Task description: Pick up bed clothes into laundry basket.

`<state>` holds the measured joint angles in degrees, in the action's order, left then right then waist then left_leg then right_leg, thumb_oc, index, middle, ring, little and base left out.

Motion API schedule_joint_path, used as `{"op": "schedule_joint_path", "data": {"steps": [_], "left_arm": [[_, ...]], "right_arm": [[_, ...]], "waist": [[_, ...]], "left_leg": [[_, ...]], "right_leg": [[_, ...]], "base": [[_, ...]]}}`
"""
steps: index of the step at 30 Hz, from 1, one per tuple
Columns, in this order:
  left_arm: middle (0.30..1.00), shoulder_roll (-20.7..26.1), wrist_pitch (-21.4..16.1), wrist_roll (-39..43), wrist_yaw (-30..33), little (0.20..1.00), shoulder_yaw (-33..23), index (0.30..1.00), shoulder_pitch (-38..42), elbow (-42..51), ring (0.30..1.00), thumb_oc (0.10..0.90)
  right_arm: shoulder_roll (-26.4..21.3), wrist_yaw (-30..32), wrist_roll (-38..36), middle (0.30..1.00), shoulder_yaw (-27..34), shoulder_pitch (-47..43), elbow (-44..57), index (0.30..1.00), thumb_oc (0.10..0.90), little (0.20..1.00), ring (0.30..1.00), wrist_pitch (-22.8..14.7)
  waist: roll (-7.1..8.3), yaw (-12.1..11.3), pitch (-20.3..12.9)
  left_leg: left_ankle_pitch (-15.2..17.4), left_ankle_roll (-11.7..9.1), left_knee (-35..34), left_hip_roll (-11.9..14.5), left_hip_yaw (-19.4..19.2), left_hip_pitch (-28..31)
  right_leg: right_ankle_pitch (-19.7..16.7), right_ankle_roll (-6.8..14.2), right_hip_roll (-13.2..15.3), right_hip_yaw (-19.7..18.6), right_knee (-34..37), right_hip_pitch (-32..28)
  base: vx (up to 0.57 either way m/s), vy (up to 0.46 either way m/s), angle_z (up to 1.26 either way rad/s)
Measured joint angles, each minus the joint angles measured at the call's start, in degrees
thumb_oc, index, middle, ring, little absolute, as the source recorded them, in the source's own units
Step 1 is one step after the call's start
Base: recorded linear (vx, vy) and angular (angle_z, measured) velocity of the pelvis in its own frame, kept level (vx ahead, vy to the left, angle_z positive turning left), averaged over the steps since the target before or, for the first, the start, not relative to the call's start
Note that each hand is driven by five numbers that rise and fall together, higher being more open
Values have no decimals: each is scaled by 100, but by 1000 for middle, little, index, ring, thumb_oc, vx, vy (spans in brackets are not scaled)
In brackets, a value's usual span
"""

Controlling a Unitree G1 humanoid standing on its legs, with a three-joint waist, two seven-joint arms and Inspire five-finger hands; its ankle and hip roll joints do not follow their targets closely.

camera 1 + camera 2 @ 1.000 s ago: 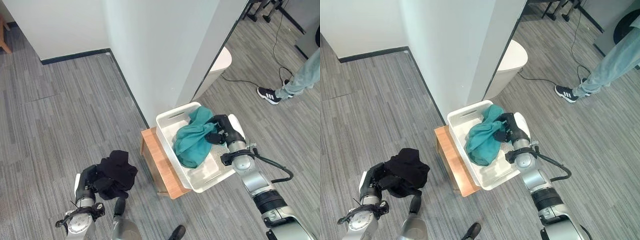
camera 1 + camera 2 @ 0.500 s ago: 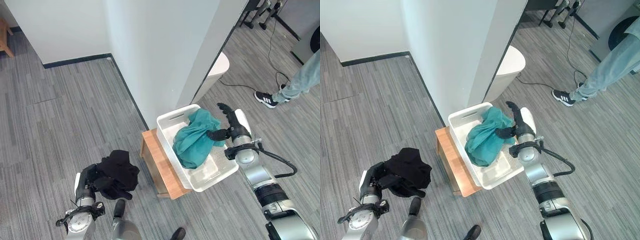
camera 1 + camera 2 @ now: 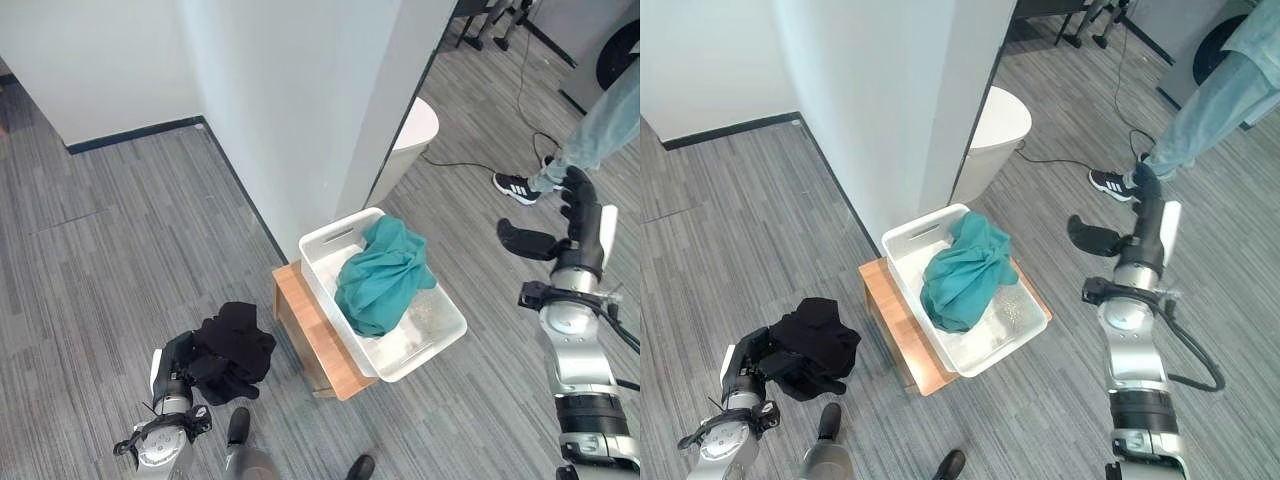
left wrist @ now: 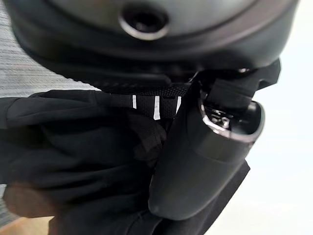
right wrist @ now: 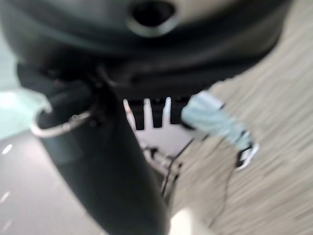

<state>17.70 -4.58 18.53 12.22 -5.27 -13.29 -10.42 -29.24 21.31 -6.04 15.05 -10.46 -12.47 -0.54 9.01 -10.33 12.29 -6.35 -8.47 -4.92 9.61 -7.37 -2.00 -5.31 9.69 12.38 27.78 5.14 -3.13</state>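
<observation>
1. While my left hand [image 3: 178,362] sits at 7 o'clock, its fingers are curled round a black garment [image 3: 233,348].
2. Teal cloth [image 3: 381,275] lies heaped in the white laundry basket [image 3: 438,338], on a wooden stool [image 3: 312,338].
3. Right hand [image 3: 575,226] at 3 o'clock, fingers straight and spread, probably holding nothing.
4. Person's shoe [image 3: 516,186] at 2 o'clock.

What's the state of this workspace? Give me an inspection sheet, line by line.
Surface: grey plank floor; wooden stool under the basket.
Job's things: teal cloth inside white laundry basket; black garment outside it.
Clutter: nothing seen.
Hands: left hand curled on the black garment; right hand open, raised, apart from the basket.
Cables: black cable on floor beyond.
Surroundings: white wall corner; a person's leg and shoe.
</observation>
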Motion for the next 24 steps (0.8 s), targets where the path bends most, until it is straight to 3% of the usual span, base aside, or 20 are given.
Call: {"op": "schedule_joint_path", "data": {"steps": [3, 5, 9, 13, 15, 20, 24], "left_arm": [[300, 211, 12, -6, 271, 300, -500, 300, 66, 113, 300, 400], [300, 436, 121, -11, 453, 300, -654, 300, 173, 355, 300, 400], [300, 993, 69, -140, 644, 300, -619, 300, 845, 747, 300, 400], [300, 1269, 75, -17, 662, 300, 179, 300, 1931, 1090, 300, 400], [300, 1327, 34, 179, 533, 300, 619, 300, 2260, 1338, 300, 400], [300, 1532, -29, 631, 205, 300, 1827, 300, 3499, 1329, 300, 400], [300, 1534, -31, 1007, 107, 300, 2390, 300, 4268, 1169, 300, 400]], "right_arm": [[313, -3, -33, 900, 73, 538, -280, 900, 800, 900, 900, 7], [288, 5, 450, 900, -86, 756, -813, 900, 800, 900, 900, 32], [310, -212, 1569, 900, -878, 1004, -2519, 900, 800, 900, 900, 640], [758, -448, 1948, 900, -2149, 708, -4874, 900, 800, 900, 900, 753], [999, -686, 2003, 900, -2417, 756, -5344, 900, 800, 900, 900, 765], [1182, -1074, 2230, 900, -2702, 849, -5332, 900, 800, 900, 900, 788], [1123, -1107, 2300, 900, -2806, 926, -4957, 900, 800, 900, 900, 794]], "waist": [[-79, 172, -42], [-131, 238, -77], [-317, 271, -183], [-570, 363, -311], [-684, 444, -356], [-857, 904, -447], [-950, 1163, -456]], "left_leg": [[15, 23, -2, 12, -113, 77], [23, 28, -2, 11, -149, 83], [38, 50, -3, 9, -155, 97], [38, 53, -1, -51, -180, 176], [49, 72, -1, -90, -186, 175], [54, 81, -1, -147, -280, 246], [55, 82, -1, -137, -331, 279]], "right_leg": [[-1, -1, 0, -115, -9, 13], [-3, -1, 6, -145, -6, 31], [-2, 1, 18, -148, -37, 35], [-27, 38, 73, -206, -5, -21], [-42, 62, 118, -210, 0, -17], [-62, 95, 182, -305, 2, -20], [-63, 95, 176, -362, 3, -1]], "base": [[3, 15, -17], [13, -6, -10], [8, -1, -1], [6, 0, -4], [0, 0, 0], [-1, -14, -9], [-10, -27, -9]]}}
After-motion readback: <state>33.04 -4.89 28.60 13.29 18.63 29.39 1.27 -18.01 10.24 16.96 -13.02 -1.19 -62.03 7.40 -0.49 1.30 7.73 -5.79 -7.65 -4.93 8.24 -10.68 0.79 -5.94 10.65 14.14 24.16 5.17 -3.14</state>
